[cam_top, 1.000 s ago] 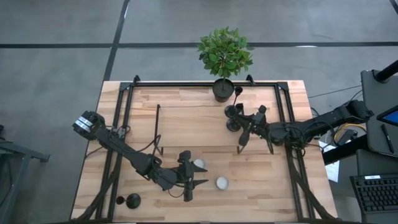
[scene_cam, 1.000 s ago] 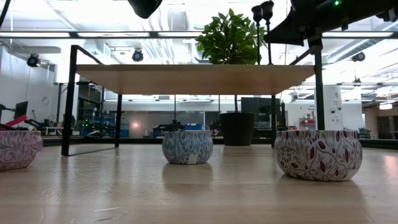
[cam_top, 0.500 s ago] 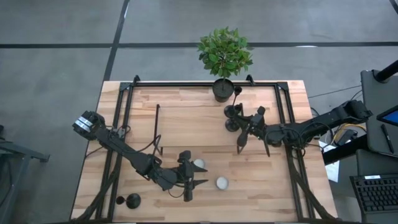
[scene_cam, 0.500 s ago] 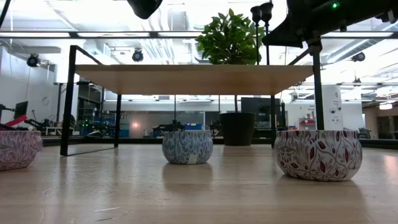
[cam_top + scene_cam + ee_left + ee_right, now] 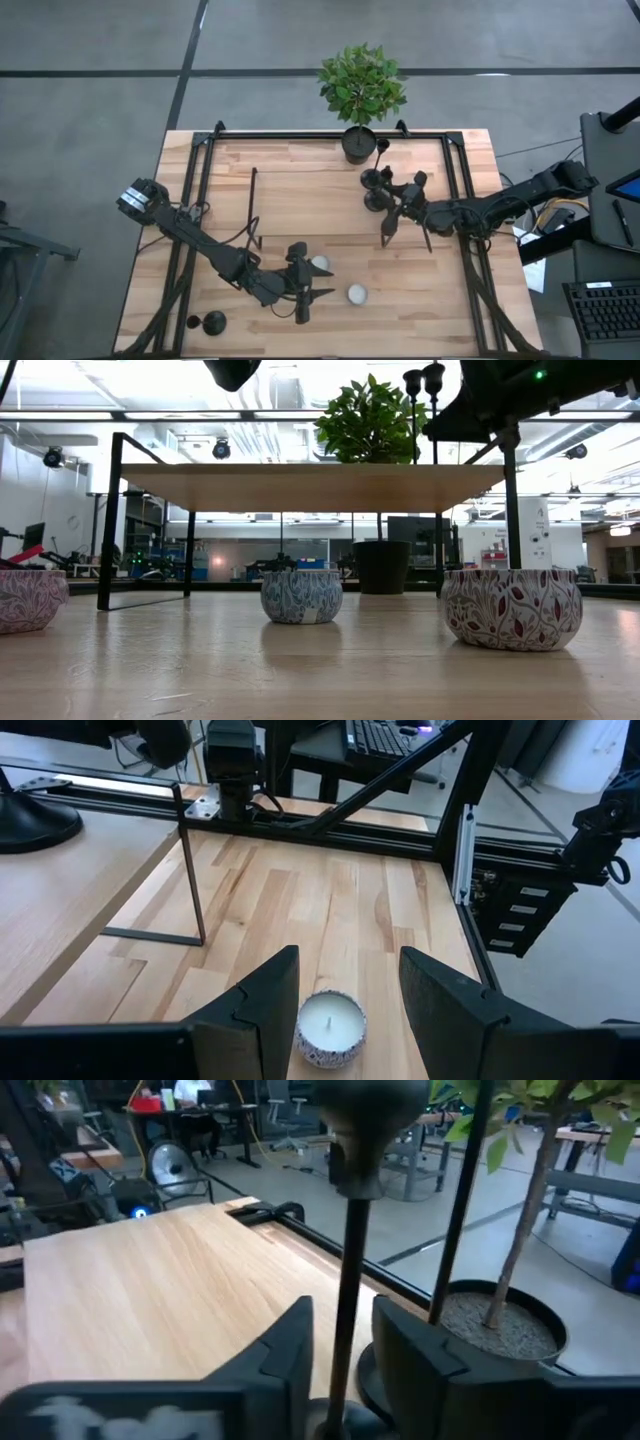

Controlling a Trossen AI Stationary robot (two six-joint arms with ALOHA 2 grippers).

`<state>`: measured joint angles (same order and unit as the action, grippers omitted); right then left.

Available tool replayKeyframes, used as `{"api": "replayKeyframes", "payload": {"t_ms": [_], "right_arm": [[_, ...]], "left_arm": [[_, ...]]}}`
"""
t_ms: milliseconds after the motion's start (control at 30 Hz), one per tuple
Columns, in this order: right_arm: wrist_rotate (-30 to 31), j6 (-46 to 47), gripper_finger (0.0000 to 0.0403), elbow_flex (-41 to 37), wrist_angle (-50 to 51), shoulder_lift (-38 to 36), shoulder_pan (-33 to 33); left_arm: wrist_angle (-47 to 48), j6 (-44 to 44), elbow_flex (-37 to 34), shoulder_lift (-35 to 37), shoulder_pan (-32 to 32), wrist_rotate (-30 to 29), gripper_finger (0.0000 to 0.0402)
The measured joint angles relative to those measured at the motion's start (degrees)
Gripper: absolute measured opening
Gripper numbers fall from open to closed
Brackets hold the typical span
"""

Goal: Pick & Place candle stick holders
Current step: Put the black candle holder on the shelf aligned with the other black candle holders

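Two black candle stick holders stand on their disc bases at the table's far middle: one (image 5: pixel 375 200) in front of my right gripper, and a taller one (image 5: pixel 373 178) beside the plant pot (image 5: pixel 358 143). My right gripper (image 5: pixel 392 206) is open, with its fingers on either side of the nearer holder's thin stem (image 5: pixel 345 1310). I cannot see them touching it. The taller holder's stem (image 5: pixel 460 1200) stands just behind. My left gripper (image 5: pixel 310 284) is open near the table's near middle. A white candle (image 5: pixel 330 1025) lies ahead between its fingers, untouched.
Two white candles (image 5: pixel 320 263) (image 5: pixel 357 294) sit near my left gripper. Two small black round things (image 5: pixel 205 322) lie at the near left corner. A black frame (image 5: pixel 330 135) runs round the table. The low view shows patterned tins (image 5: pixel 301 596) on the tabletop.
My right gripper has come down a little and opened around the holder's stem. My left gripper has kept still.
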<state>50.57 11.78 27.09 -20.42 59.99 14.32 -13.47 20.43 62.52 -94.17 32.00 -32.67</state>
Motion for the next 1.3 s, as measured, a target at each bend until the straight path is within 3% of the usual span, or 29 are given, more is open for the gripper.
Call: {"api": "replayKeyframes", "payload": {"t_ms": [233, 433, 900, 1300], "right_arm": [[-0.69, -0.44, 0.0159, 0.00, -0.22, -2.40, 2.13], [-1.34, -0.87, 0.0181, 0.02, -0.29, -4.46, 4.94], [-1.46, -2.53, 0.0184, 0.25, 0.72, -6.26, 19.59], [-1.03, -3.89, 0.0179, 4.41, 0.63, -2.33, 28.82]], "left_arm": [[0.23, -0.02, -0.04, 0.00, 0.01, 0.00, 0.0170], [0.43, 0.00, -0.09, -0.02, 0.01, 0.00, 0.0170], [4.60, 1.92, -0.13, 0.02, 2.54, 3.25, 0.0170], [16.97, 8.55, 0.24, 1.27, 13.64, 3.08, 0.0170]]}}
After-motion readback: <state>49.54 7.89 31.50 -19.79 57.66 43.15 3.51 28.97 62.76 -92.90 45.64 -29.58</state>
